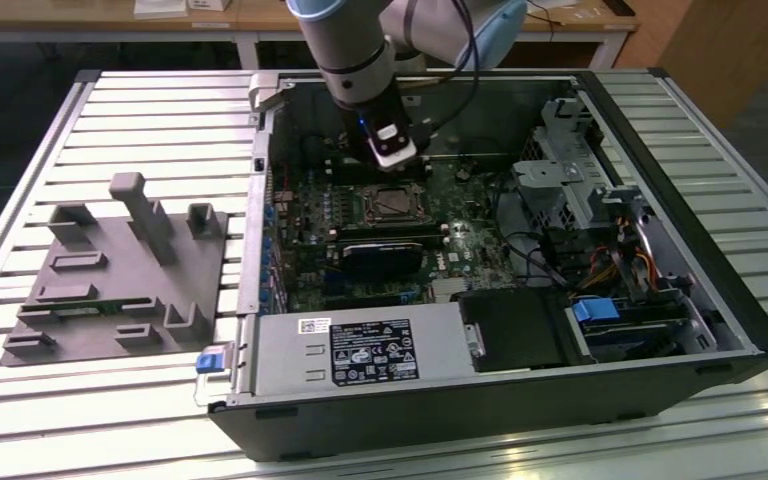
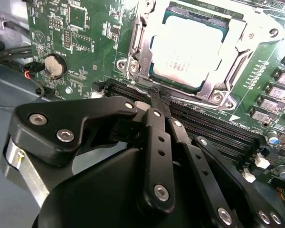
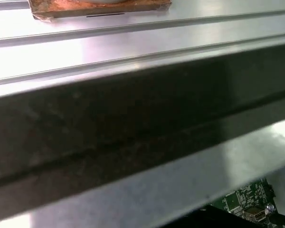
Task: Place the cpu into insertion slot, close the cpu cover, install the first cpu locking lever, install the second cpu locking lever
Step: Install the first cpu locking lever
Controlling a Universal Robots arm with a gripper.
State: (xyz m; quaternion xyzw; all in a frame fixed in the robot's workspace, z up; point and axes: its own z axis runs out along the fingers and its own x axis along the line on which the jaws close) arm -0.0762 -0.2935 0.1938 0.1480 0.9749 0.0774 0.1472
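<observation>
So the cpu (image 2: 187,47) is sitting in the slot (image 1: 391,205), silvery top up. The cover (image 2: 213,88) is folded down flat over it, with the chip showing through the window. I can see thin metal lever bits along the cover's edges in the second wrist view, but I honestly can't tell whether either one is latched.

The gripper (image 2: 160,99) has its black fingers (image 2: 156,142) pinched together with nothing between them. The tip is just beside the cover's edge, over the long black memory slots (image 2: 218,128). From this angle I can't tell if it's touching anything.

In the exterior view the arm comes straight down into the open case (image 1: 744,300), and the gripper (image 1: 395,160) hangs right above the socket area of the board (image 1: 464,245). A coin battery (image 2: 54,66) sits on the board, well apart from the socket.

The case lies on a slatted table (image 1: 157,110), and a grey fixture (image 1: 117,270) sits beside it on the exterior view's left. In the first wrist view you get the table slats, a dark case wall and a small corner of green board.
</observation>
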